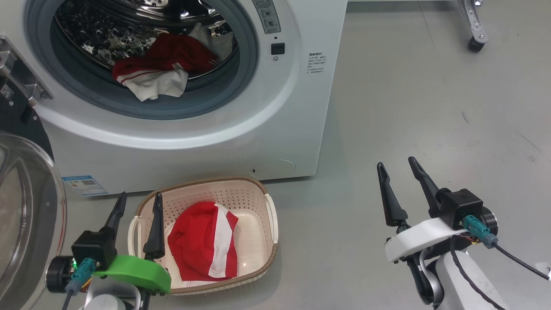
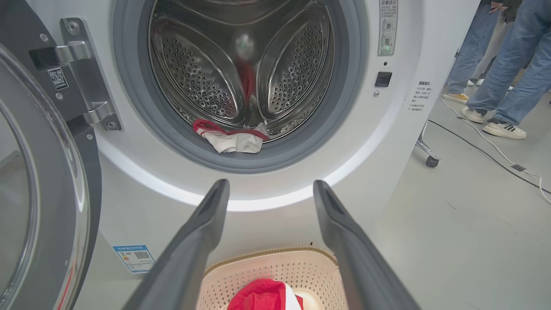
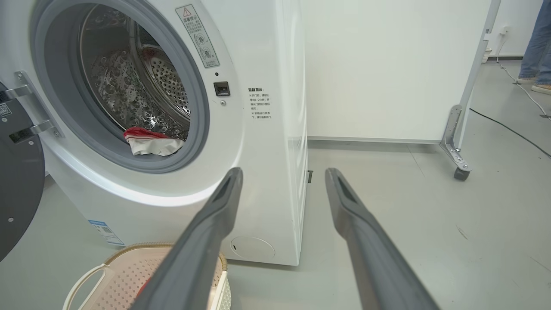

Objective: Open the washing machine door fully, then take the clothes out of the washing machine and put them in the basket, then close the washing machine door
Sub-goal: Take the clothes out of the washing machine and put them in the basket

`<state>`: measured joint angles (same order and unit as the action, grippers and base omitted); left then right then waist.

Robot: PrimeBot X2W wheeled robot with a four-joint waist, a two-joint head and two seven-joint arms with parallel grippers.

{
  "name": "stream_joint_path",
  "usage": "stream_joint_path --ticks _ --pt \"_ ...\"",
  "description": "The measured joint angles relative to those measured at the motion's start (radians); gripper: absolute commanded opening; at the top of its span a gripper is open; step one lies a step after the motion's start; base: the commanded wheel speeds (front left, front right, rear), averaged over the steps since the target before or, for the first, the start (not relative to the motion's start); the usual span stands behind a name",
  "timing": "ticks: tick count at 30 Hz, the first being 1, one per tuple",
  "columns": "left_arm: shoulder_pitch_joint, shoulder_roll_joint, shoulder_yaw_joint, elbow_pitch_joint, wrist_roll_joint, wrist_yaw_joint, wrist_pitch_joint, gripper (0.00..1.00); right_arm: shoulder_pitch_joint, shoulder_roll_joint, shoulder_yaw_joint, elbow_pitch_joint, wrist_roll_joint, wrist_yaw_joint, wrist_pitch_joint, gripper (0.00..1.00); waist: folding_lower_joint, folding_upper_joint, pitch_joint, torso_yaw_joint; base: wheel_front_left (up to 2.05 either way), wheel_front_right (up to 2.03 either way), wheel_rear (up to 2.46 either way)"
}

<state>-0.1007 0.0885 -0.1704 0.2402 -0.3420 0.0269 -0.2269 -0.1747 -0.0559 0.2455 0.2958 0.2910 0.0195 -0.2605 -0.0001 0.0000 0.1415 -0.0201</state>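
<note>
The left pincer (image 1: 140, 194) hangs wide open and empty over the near-left corner of the basket (image 1: 269, 211). The basket sits on the floor (image 1: 409, 107) just in front of the washing machine (image 1: 280, 129) and holds one red garment (image 1: 202, 245) with a white stripe. The right pincer (image 1: 396, 162), equally spread and empty, is well off to the right above the floor. The washing machine door (image 1: 26, 206) stands swung open at the left, close beside the left arm. More of the clothes (image 1: 165, 64) lie at the drum's front lip. Beyond stand a wheeled white panel (image 3: 387, 69), a floor cable (image 2: 486, 152) and people's legs (image 2: 508, 64).
</note>
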Motion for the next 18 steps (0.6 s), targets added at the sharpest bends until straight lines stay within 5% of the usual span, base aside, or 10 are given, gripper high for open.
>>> stream_joint_path --ticks 18 --pt "0.045 0.0 -0.005 -0.082 0.0 0.012 0.042 1.0 0.001 0.0 0.003 -0.004 0.0 0.005 0.0 1.0 0.0 0.0 -0.008 0.002 0.0 0.0 0.0"
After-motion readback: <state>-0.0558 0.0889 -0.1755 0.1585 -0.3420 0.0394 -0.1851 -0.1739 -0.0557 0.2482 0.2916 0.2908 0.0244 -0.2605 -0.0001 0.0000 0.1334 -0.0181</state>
